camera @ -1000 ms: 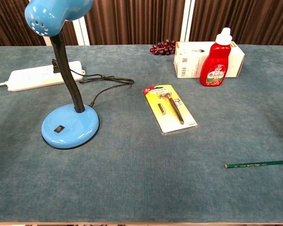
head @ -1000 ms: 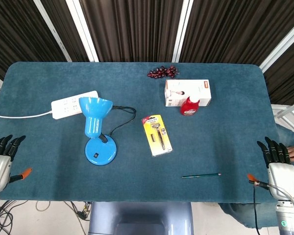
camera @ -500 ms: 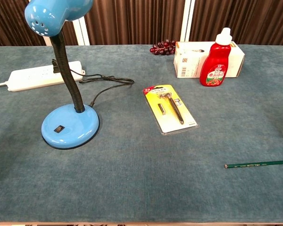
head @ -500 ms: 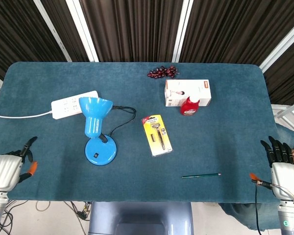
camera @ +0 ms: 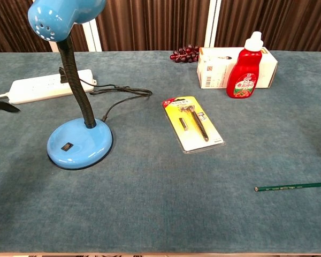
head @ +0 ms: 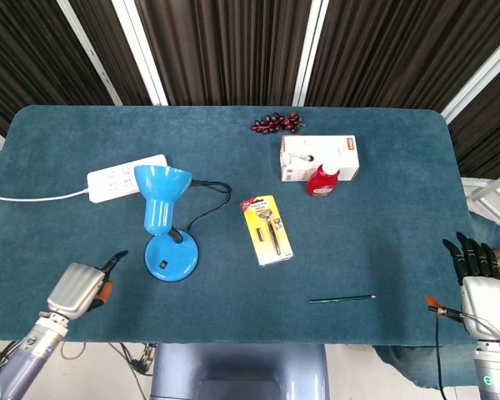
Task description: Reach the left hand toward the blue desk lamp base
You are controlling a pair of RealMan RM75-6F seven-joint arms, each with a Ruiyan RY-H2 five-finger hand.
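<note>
Surface: a table (head: 383,242) covered in blue-green felt, with dark vertical slats and white bars behind it.
Lamp: the blue desk lamp base (head: 171,257) sits left of centre, its black gooseneck rising to the blue shade (head: 161,185); a black cord (head: 207,200) loops away to its right.
Left hand (head: 82,286): over the near left part of the table, just left of the base and apart from it; it holds nothing, one dark fingertip pointing toward the base; how the other fingers lie I cannot tell.
Right hand (head: 477,279): off the right edge, fingers apart, empty.
Around: white power strip (head: 127,177) behind the lamp; razor pack (head: 267,230) centre; red bottle (head: 322,180) touching a white box (head: 319,157); grapes (head: 277,123) at the far edge; green pencil (head: 342,298) near right.
Cut off: in the chest view only a dark fingertip (camera: 4,106) enters at the left edge.
</note>
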